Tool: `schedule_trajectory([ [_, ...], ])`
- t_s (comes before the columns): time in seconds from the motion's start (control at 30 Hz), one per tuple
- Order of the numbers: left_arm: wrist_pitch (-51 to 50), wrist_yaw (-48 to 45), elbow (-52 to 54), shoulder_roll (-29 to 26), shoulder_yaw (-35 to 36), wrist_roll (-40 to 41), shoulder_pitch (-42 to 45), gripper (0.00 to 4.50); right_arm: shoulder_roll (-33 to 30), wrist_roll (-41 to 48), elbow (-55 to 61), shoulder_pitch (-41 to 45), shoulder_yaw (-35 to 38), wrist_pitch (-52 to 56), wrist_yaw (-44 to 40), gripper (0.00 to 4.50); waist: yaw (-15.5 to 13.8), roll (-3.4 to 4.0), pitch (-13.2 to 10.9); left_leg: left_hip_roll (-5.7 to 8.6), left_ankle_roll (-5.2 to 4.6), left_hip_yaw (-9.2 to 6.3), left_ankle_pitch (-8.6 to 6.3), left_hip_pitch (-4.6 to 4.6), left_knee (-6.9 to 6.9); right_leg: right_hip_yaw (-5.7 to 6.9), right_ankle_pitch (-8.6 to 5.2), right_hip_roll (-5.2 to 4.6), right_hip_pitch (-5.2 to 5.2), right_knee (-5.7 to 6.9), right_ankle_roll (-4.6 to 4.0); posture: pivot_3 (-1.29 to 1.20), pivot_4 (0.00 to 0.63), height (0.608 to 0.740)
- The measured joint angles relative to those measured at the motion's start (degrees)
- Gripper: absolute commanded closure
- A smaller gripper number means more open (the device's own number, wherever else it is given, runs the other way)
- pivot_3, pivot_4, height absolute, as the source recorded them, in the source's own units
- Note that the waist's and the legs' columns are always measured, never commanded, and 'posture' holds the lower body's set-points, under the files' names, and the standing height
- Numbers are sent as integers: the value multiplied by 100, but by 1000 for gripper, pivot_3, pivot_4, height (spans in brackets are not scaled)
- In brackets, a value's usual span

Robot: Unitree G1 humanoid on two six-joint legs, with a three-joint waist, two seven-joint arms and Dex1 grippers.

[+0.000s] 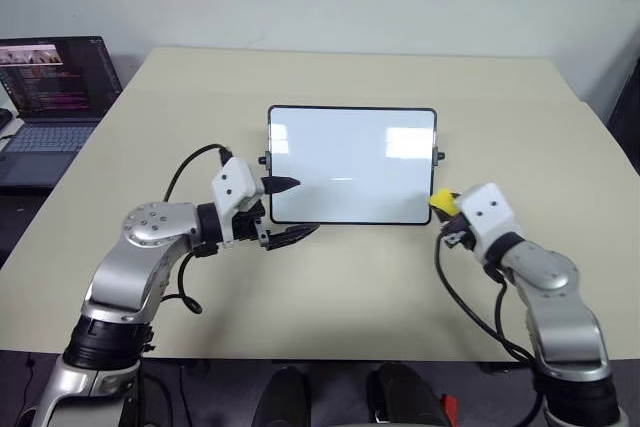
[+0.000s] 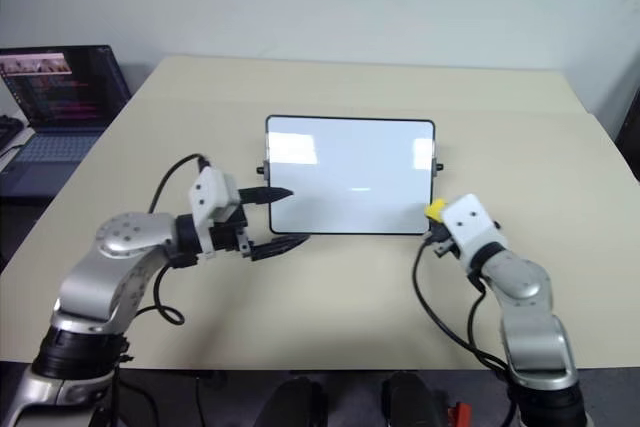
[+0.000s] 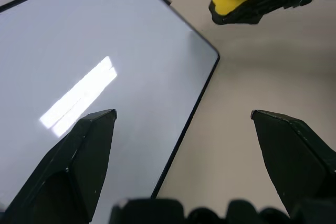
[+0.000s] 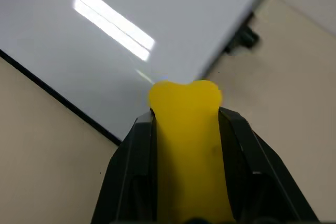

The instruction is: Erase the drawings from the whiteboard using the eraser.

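A broad beige rectangular worktop (image 1: 400, 297) carries the things. On it, near the middle, lies the whiteboard (image 1: 352, 162), a glossy white rectangle in a thin black frame with rounded corners and small black knobs on its short sides; its surface shows only pale reflections of ceiling lights, and no red marks can be made out on it. At the far left edge an open dark laptop (image 1: 50, 97) with a lit screen is cut off by the picture's border.

The left claw (image 1: 283, 210) hangs at the board's near left corner with its two black fingers spread wide and nothing between them; one finger lies over the board's left edge, the other over the bare worktop just in front of the frame.

The right claw (image 4: 185, 129) sits at the board's near right corner, clamped tight on the eraser (image 4: 188, 140), a small yellow block whose rounded end pokes out past the fingertips over the board's surface. Whether it touches the board cannot be told, and any black part of it is hidden by the fingers.
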State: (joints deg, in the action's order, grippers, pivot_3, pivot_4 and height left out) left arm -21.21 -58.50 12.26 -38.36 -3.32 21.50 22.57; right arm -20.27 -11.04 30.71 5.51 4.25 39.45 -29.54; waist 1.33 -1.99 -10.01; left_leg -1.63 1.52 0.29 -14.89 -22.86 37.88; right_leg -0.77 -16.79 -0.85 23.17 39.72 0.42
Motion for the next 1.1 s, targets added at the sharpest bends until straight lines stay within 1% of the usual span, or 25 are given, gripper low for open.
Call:
schedule_trajectory([
  [0.1,133,-182,-197,191,-341,-53,247,0,63,142,-11,-51,341,208,247,3269,55,1,0,-3,0,2,0,4,-1,-6,0,12,1,4,0,0,150,740],
  [0.17,204,-308,-365,366,-525,-82,421,0,229,296,-90,-30,619,380,456,3269,49,1,0,-5,0,-2,0,3,-1,-3,0,40,1,4,0,0,150,740],
  [0.27,320,-596,-532,657,-867,-135,688,0,510,631,-403,70,1074,713,713,3269,32,1,0,-4,0,1,0,0,0,-7,0,40,1,4,0,0,150,740],
  [0.4,569,-920,-830,999,-1347,-271,921,0,549,956,-628,200,1375,989,880,3269,41,2,-1,-3,0,9,0,-1,0,-14,0,38,2,0,1,0,150,740],
  [0.57,848,-977,-1245,1452,-1513,-447,1293,0,530,1179,-859,188,1464,1038,1061,3269,37,3,0,-3,-1,5,0,-1,0,-13,0,44,2,0,1,0,150,740],
  [0.67,1016,-984,-1450,1584,-1553,-546,1406,0,530,1310,-871,187,1484,1070,1142,3269,53,4,0,-3,-1,6,0,-1,0,-15,0,45,2,0,1,0,150,740],
  [1.1,1258,-1078,-1703,1617,-1558,-725,1409,0,308,1630,-1374,466,1487,976,1484,3269,37,4,0,-4,-1,4,0,-3,0,-14,0,45,2,-2,2,0,150,740],
])
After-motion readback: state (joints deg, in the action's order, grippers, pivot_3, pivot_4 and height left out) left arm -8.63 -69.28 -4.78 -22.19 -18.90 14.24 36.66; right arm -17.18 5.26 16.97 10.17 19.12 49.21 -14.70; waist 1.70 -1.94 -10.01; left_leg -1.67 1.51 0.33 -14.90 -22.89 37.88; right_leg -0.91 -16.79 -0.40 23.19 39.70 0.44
